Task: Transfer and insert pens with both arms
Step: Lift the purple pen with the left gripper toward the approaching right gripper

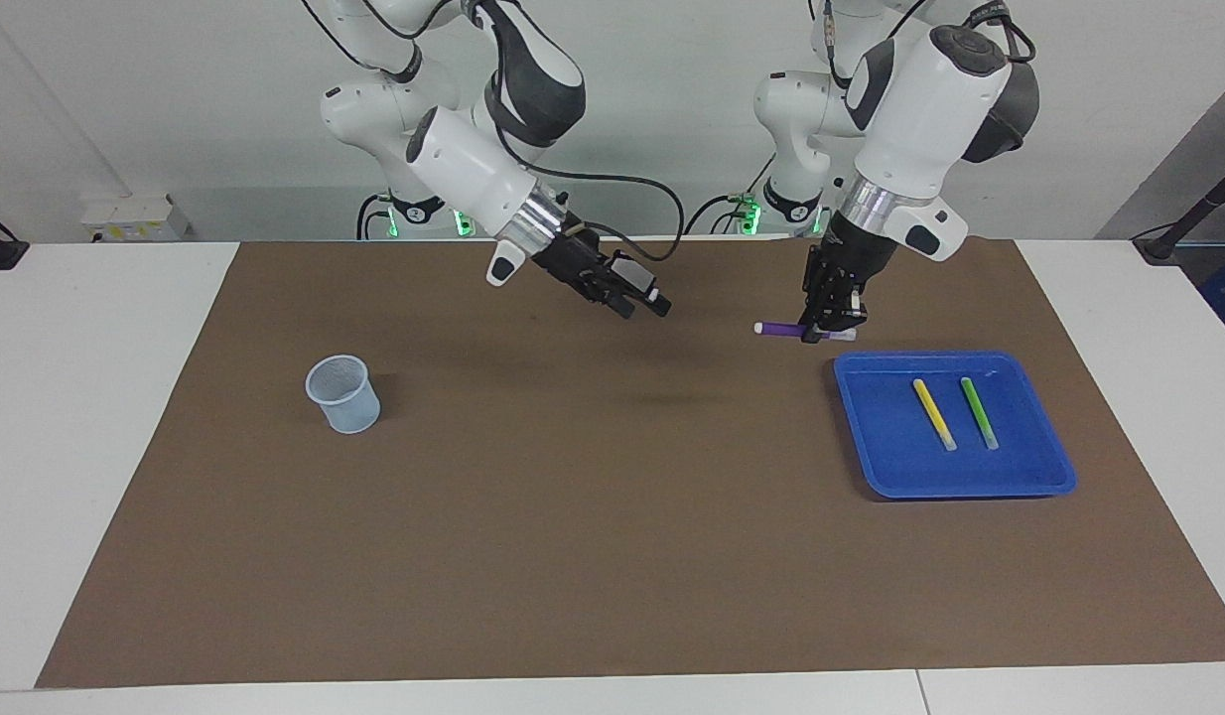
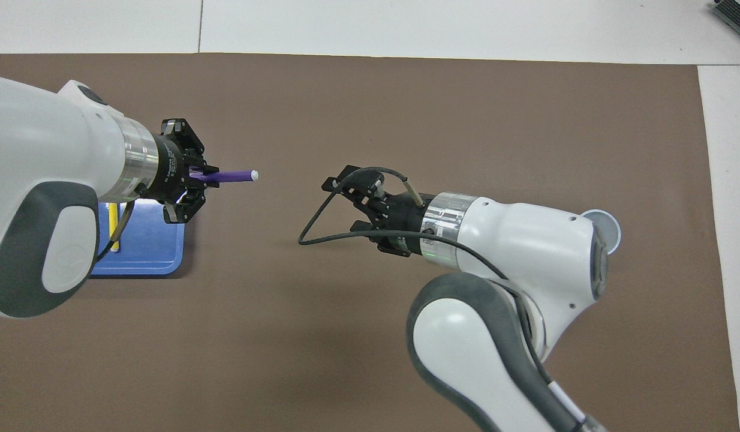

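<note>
My left gripper [image 1: 829, 329] [image 2: 197, 177] is shut on the purple pen [image 1: 779, 329] [image 2: 231, 176], holding it level in the air over the brown mat beside the blue tray [image 1: 1010, 483]; its whitish tip points toward the right gripper. The yellow pen [image 1: 934, 414] and the green pen [image 1: 979, 412] lie side by side in the tray. My right gripper [image 1: 650, 303] [image 2: 346, 204] hangs open over the middle of the mat, facing the purple pen with a gap between them.
A pale blue cup [image 1: 343, 394] stands upright on the mat toward the right arm's end, partly covered by the right arm in the overhead view [image 2: 607, 225]. The brown mat [image 1: 573, 516] covers most of the white table.
</note>
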Motion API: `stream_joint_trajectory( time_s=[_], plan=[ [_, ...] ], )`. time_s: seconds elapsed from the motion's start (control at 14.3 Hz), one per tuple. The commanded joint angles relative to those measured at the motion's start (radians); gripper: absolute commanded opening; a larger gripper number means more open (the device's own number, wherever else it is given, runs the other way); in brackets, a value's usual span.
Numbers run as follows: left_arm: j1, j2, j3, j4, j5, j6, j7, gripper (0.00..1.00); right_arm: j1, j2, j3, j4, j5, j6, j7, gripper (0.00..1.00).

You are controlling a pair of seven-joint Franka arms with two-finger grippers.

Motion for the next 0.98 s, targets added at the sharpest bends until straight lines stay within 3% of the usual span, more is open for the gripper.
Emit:
stream_joint_trajectory(
  time_s=[0.0,0.49,0.91],
  plan=[
    [-0.032,-0.043,0.012,-0.042,0.017,-0.020,-0.033,0.00,0.037,0.019,-0.001,0.017,0.023,0.055,0.042,1.00],
    [-0.049,-0.063,0.011,-0.065,0.017,-0.023,-0.054,0.00,0.085,0.068,-0.001,0.108,0.021,0.067,0.097,1.00],
    [-0.059,-0.072,0.011,-0.065,0.017,-0.058,-0.065,0.00,0.161,0.168,0.001,0.189,0.024,0.222,0.100,1.00]
  ],
)
